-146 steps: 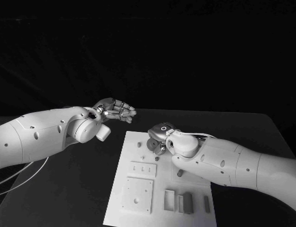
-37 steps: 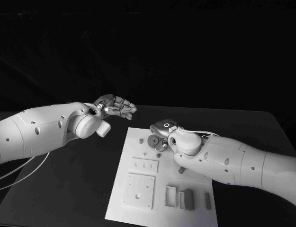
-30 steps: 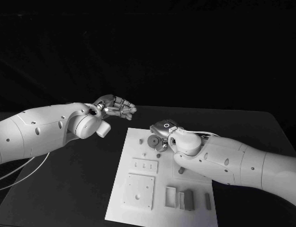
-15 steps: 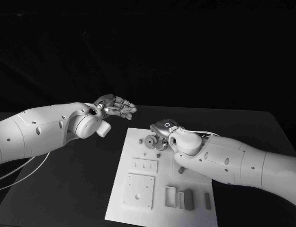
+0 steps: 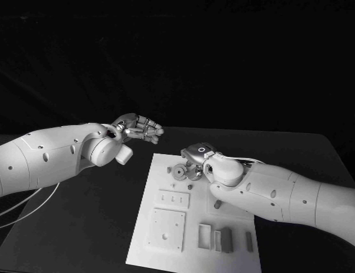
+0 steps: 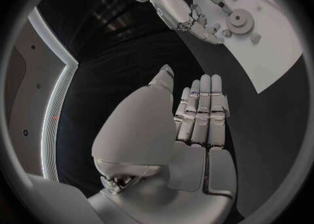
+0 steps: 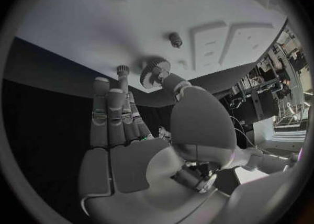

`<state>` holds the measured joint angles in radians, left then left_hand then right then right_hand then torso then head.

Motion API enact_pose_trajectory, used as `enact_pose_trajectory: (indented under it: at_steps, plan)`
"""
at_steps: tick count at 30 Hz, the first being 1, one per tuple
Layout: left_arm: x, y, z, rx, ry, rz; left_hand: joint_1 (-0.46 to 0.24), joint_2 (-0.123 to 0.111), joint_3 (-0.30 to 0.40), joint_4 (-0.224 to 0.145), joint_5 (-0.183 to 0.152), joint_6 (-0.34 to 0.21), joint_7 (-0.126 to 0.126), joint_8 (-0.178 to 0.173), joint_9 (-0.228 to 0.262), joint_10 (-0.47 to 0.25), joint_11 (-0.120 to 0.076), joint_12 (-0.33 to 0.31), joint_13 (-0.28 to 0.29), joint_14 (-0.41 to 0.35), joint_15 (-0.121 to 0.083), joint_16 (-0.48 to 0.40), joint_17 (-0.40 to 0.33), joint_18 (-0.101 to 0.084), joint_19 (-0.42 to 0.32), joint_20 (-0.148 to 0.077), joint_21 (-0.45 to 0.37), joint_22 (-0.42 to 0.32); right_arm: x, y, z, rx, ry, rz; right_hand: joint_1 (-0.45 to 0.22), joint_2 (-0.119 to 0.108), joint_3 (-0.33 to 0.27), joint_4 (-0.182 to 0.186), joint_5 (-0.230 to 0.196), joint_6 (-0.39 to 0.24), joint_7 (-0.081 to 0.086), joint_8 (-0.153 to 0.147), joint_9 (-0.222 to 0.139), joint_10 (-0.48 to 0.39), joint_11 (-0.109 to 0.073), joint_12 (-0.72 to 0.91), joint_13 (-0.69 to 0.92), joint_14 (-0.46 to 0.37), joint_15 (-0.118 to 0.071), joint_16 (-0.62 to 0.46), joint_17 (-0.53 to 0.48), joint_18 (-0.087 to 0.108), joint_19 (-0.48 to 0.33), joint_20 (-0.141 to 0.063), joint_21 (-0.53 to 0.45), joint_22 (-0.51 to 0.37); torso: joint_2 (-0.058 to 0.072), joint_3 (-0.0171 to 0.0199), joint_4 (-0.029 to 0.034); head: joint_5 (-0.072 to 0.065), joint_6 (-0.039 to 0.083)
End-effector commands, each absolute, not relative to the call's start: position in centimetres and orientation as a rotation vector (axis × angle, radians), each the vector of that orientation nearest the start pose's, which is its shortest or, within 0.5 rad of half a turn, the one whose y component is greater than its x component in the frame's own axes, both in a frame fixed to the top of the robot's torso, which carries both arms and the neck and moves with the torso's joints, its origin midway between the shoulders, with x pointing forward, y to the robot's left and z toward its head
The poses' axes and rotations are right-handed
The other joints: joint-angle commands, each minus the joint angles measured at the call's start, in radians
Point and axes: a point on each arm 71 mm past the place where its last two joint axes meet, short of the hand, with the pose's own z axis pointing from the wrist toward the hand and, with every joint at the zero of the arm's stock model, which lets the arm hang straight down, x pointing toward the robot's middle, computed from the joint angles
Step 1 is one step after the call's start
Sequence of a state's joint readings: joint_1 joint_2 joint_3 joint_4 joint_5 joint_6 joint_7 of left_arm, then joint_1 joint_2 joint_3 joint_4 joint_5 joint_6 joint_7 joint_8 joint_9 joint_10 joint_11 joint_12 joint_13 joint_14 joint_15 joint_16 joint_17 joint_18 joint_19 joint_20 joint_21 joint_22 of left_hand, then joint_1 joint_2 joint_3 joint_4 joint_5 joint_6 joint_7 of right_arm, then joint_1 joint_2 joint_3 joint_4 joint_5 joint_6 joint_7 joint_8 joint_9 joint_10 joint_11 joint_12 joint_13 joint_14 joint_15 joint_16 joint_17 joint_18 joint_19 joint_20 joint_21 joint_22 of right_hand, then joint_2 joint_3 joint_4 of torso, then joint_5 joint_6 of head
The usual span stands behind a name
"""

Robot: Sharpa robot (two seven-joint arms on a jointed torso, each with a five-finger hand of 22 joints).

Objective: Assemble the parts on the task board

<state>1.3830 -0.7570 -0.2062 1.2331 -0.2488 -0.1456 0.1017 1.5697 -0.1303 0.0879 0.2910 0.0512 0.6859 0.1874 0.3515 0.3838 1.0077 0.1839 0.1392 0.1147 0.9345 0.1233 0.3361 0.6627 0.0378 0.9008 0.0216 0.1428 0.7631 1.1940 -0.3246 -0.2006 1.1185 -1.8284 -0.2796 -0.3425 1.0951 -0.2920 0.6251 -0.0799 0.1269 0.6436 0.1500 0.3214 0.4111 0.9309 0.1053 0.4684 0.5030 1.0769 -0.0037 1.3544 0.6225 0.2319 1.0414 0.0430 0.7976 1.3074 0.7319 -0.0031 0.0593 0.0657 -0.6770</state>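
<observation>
The white task board (image 5: pixel 197 213) lies in the middle of the black table. A toothed gear (image 5: pixel 180 170) rests flat on its far end. My right hand (image 5: pixel 193 167) hovers low over that end, fingers stretched out side by side, nothing in its grasp. In the right wrist view its thumb tip is right beside the gear (image 7: pixel 156 71), and a small toothed part (image 7: pixel 122 69) stands at the fingertips (image 7: pixel 100 85); I cannot tell if either is touched. A short peg (image 7: pixel 175 39) stands further on. My left hand (image 5: pixel 137 129) floats off the board's far left corner, holding nothing (image 6: pixel 196 124).
Nearer me the board carries a square plate (image 5: pixel 166 229), a small slotted plate (image 5: pixel 173 199) and upright blocks (image 5: pixel 223 240) along its near edge. Small loose parts (image 6: pixel 225 33) lie around the gear (image 6: pixel 238 20). Black table surrounds the board on all sides.
Over the last second my right hand has edged slightly, leaving a bit more of the gear showing. The left hand has stayed where it was.
</observation>
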Motion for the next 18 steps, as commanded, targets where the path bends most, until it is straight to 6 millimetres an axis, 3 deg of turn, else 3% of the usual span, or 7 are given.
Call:
enact_pose_trajectory:
  at_steps: [1,5,7,18]
  plan:
    - [54.74,24.90,-17.08,-0.867,1.761,-1.176,-0.008,0.000,0.007,-0.001,0.000,-0.009,0.047,-0.002,-0.001,-0.006,-0.001,-0.005,0.000,0.007,0.000,-0.006,0.001,0.014,0.007,0.002,-0.005,0.001,51.20,-4.75,-25.04,-0.542,1.621,0.331,0.004,0.008,0.004,0.003,-0.003,0.006,0.000,0.008,0.001,0.001,0.002,-0.006,-0.002,-0.003,0.001,0.005,0.000,0.030,-0.008,-0.001,-0.003,0.019,0.000,-0.0003,-0.0004,-0.001,0.001]
    - [54.73,24.83,-17.08,-0.866,1.762,-1.177,-0.007,0.000,0.008,-0.001,0.000,-0.009,0.047,-0.002,-0.001,-0.006,-0.001,-0.005,0.000,0.007,0.000,-0.006,0.002,0.014,0.007,0.002,-0.005,0.002,51.20,-4.75,-25.03,-0.541,1.621,0.331,0.008,0.010,0.005,0.002,-0.003,0.008,0.001,0.010,0.002,0.003,0.001,-0.005,-0.003,-0.003,0.001,0.006,0.001,0.030,-0.008,-0.001,-0.003,0.020,0.000,-0.0006,-0.0002,-0.002,0.001]
    - [54.73,24.84,-17.08,-0.866,1.762,-1.177,-0.007,0.000,0.008,-0.001,0.000,-0.009,0.047,-0.002,-0.001,-0.006,-0.001,-0.005,0.000,0.007,0.000,-0.006,0.002,0.014,0.007,0.002,-0.005,0.002,51.18,-4.76,-25.02,-0.540,1.619,0.333,0.009,0.008,-0.001,-0.002,-0.072,0.009,0.002,0.011,0.002,0.006,0.000,-0.004,-0.004,-0.004,0.000,0.007,0.001,0.030,-0.009,-0.002,-0.002,0.020,0.000,-0.0004,0.0000,-0.002,0.002]
    - [54.72,24.99,-17.08,-0.867,1.759,-1.175,-0.007,0.000,0.008,-0.001,0.000,-0.009,0.047,-0.001,-0.001,-0.006,-0.001,-0.005,0.000,0.007,0.000,-0.007,0.002,0.014,0.007,0.002,-0.006,0.002,50.34,-4.96,-24.25,-0.525,1.592,0.384,0.012,0.007,-0.003,-0.002,-0.072,0.015,0.004,0.015,0.002,0.013,-0.002,0.000,-0.005,-0.003,-0.002,0.008,0.001,0.030,-0.008,-0.001,-0.001,0.020,0.000,-0.0004,-0.0006,-0.001,0.004]
